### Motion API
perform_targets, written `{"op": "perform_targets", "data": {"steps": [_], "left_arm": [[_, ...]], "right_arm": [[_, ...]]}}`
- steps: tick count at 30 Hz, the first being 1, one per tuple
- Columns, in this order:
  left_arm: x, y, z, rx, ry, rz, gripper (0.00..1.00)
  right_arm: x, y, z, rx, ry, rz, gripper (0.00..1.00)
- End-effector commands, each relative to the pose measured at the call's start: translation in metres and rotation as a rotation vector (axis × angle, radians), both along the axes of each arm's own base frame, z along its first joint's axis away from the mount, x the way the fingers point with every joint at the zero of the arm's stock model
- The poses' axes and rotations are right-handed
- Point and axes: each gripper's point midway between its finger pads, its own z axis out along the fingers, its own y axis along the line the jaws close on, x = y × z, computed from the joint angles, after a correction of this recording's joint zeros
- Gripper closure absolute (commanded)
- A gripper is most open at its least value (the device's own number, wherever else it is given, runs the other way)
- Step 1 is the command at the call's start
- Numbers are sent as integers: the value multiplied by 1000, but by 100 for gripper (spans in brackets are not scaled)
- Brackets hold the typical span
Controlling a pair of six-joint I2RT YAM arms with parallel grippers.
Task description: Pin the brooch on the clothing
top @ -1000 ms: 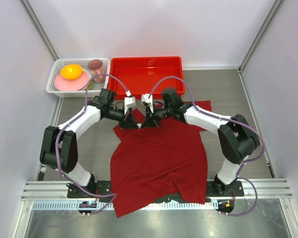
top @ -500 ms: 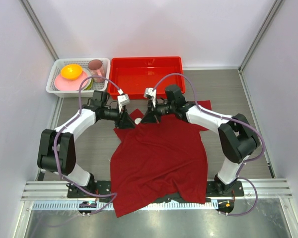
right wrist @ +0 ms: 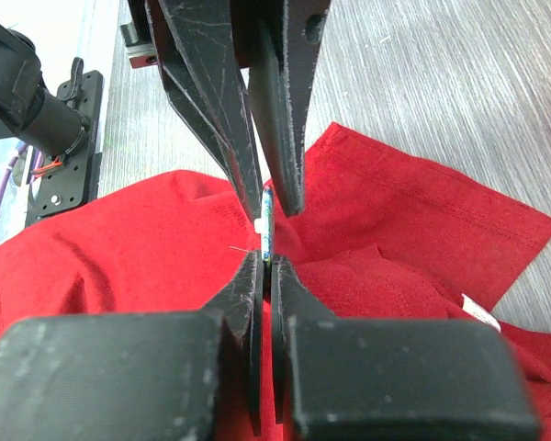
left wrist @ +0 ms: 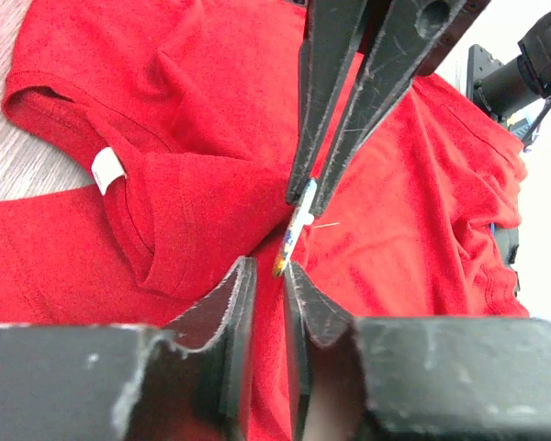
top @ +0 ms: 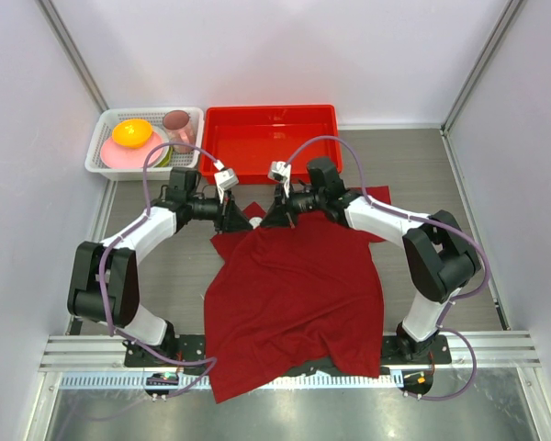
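The dark red T-shirt (top: 294, 294) lies flat between the arms, collar at the far end. Its white label (left wrist: 106, 170) shows inside the collar. My right gripper (right wrist: 268, 266) is shut on the brooch (right wrist: 268, 225), a small disc seen edge-on well above the cloth near the collar. A thin pin sticks out of its side. My left gripper (left wrist: 268, 276) faces it from the other side, jaws a narrow gap apart, with the brooch (left wrist: 294, 230) just at its tips and red cloth showing between them. In the top view the left gripper (top: 231, 220) and right gripper (top: 275, 219) meet over the collar.
A bright red plastic tray (top: 271, 109) stands just beyond the shirt. To its left a white basket (top: 106, 152) holds a pink plate, a yellow bowl and a pink cup. Grey walls and metal posts close in both sides.
Both grippers have shifted a little toward the far side, and the left one has drawn slightly leftward. More of the collar shows between them now.
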Motion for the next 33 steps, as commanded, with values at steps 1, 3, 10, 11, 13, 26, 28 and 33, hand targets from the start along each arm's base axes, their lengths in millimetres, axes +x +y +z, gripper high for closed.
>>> {"op": "perform_targets", "data": {"steps": [1, 3, 10, 11, 13, 26, 28, 33], "left_arm": [[5, -3, 20, -52, -66, -10, 87], [4, -4, 19, -54, -59, -13, 91], [2, -7, 25, -79, -54, -41, 98], [2, -7, 26, -81, -57, -44, 95], [1, -8, 26, -82, -60, -49, 89], [2, -8, 22, -74, -48, -39, 85], [4, -7, 22, -68, -50, -31, 80], [5, -7, 20, -64, -53, -29, 78]], "right_arm": [[-2, 6, 20, 63, -37, 31, 99], [-3, 6, 20, 64, -34, 37, 99], [-5, 5, 18, 60, -39, 54, 99], [-5, 6, 18, 59, -38, 55, 99], [-3, 7, 19, 61, -39, 53, 99], [-2, 9, 20, 68, -31, 53, 99], [-2, 9, 19, 68, -28, 50, 99], [-1, 9, 20, 69, -28, 48, 99]]}}
